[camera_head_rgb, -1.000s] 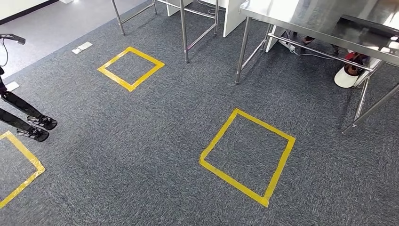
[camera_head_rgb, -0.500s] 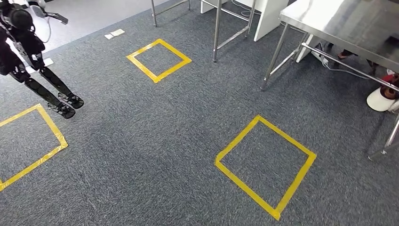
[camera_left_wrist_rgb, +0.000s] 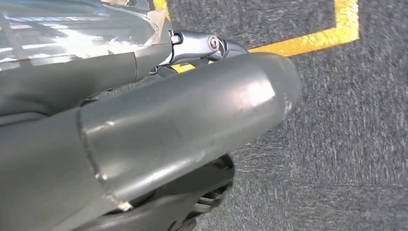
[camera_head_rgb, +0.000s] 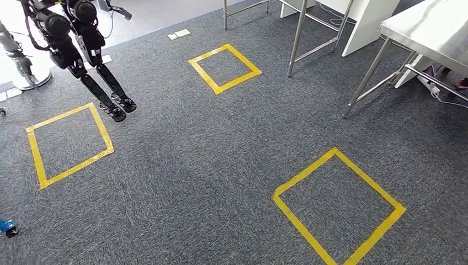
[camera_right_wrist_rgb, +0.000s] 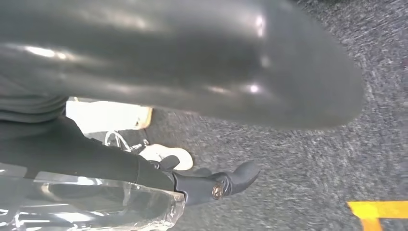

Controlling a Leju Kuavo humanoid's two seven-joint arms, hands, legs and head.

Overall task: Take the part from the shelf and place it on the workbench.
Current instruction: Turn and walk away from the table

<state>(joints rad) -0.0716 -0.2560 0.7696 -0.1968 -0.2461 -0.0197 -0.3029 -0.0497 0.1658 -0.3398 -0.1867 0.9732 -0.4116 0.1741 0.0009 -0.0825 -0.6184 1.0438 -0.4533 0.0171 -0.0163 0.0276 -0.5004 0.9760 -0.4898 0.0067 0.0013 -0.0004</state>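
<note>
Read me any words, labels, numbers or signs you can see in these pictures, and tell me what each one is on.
There is none to read. The yellow tape squares on the grey carpet are plain outlines with no lettering, and the steel table shows no label.

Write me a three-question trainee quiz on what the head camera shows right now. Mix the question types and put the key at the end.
1. How many yellow tape squares are marked on the carpet in the head view?
2. True or false: the steel table stands inside one of the squares.
3. The dark two-legged figure just beyond the far-left square is: A) a forklift, B) another humanoid robot, C) an office chair.

Key: 1) three; 2) false, its legs stand on bare carpet outside the tape; 3) B.
</note>
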